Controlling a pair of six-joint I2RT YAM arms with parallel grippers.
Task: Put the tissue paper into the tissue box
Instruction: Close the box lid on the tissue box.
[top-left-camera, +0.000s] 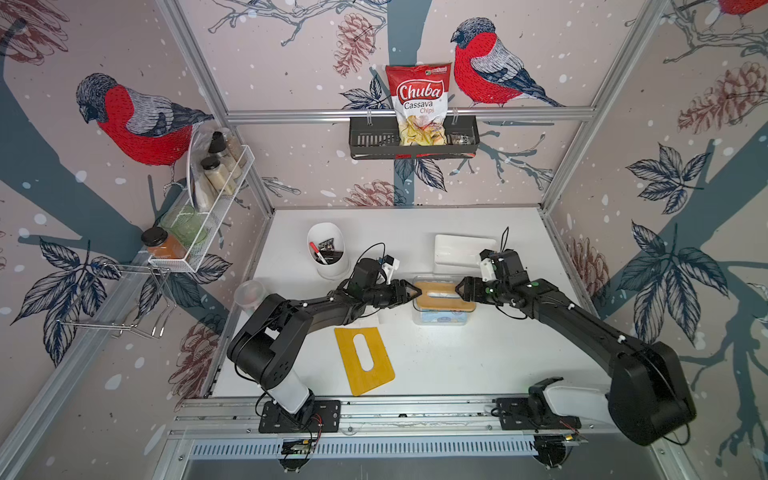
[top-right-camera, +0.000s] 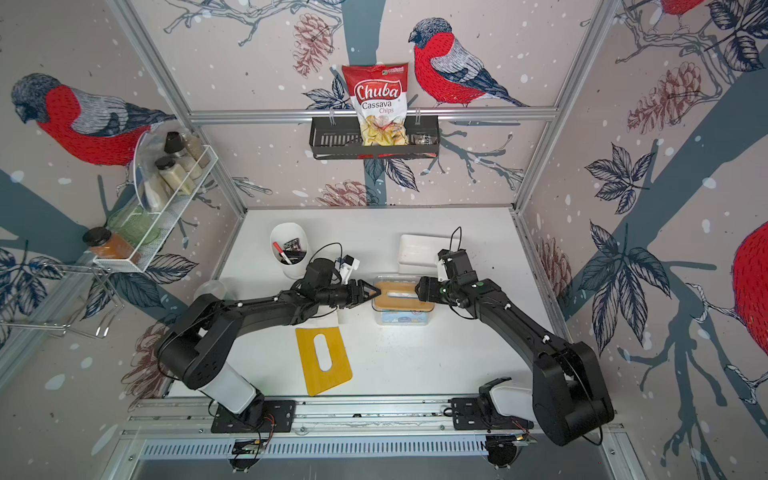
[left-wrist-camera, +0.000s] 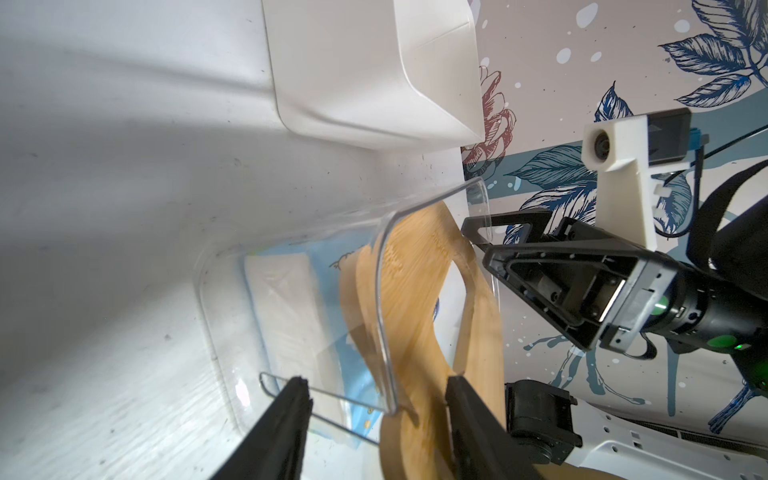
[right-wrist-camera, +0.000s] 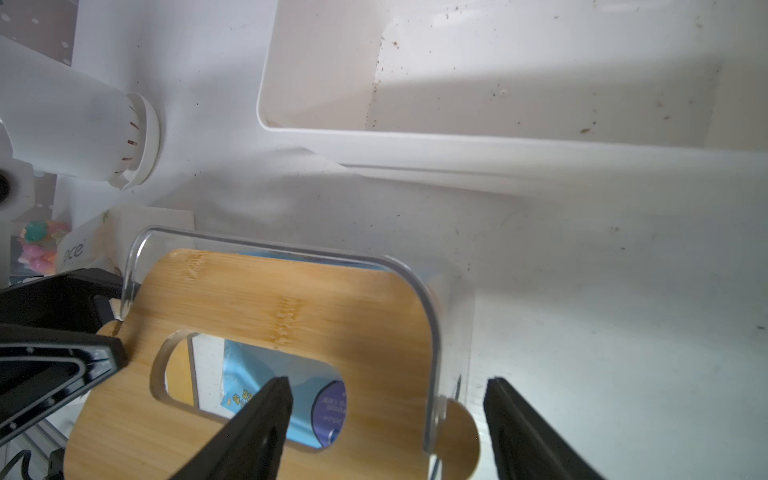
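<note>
The tissue box (top-left-camera: 442, 319) is a clear plastic tub in the middle of the table, seen in both top views. A slotted bamboo lid (top-left-camera: 440, 305) lies across its top, tilted in the left wrist view. The tissue paper (right-wrist-camera: 266, 374), a blue-wrapped pack, lies inside the box and shows through the lid's slot and through the clear wall (left-wrist-camera: 291, 307). My left gripper (left-wrist-camera: 376, 380) is open at the box's left end, its jaws straddling the end wall and the lid's edge. My right gripper (right-wrist-camera: 386, 380) is open at the right end, either side of the wall and the lid's round tab.
A second slotted yellow board (top-left-camera: 365, 359) lies flat near the front. Behind the box are a white tray (top-left-camera: 461, 249) and a white tub of pens (top-left-camera: 326, 249). A clear lidded cup (top-left-camera: 249, 293) stands at the left edge, with wire racks on the walls.
</note>
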